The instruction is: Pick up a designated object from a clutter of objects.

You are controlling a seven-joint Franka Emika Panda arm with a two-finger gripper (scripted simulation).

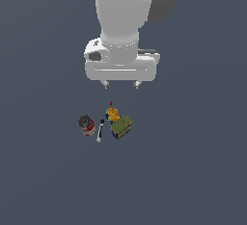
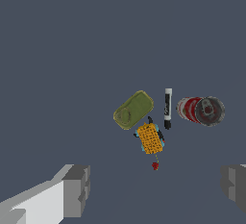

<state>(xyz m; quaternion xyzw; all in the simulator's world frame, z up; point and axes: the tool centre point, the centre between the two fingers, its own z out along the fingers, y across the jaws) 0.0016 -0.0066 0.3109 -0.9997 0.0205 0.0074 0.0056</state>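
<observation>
Box: the olive-topped box (image 1: 121,127) with dark blue sides lies on the counter (image 1: 193,171), at the exterior view's right end of the small cluster.
Speckled thing: a yellow-orange speckled thing (image 1: 113,114) sits just beside the box, touching or nearly touching its corner — a tiny red bit (image 2: 154,166) lies just past it.
Marker: a thin white-and-black marker (image 1: 100,130) lies between the box and the can, near both but apart from them in the wrist view.
Can: the red-and-white can (image 1: 86,125) with a dark top sits at the exterior view's left end.
Claw: the claw (image 1: 121,84) hangs well above the cluster, pointing down, fingers spread wide and holding nothing — one finger (image 2: 77,189) shows at each side of the wrist view.
Arm: the white arm (image 1: 120,11) rises straight up from the wrist.
</observation>
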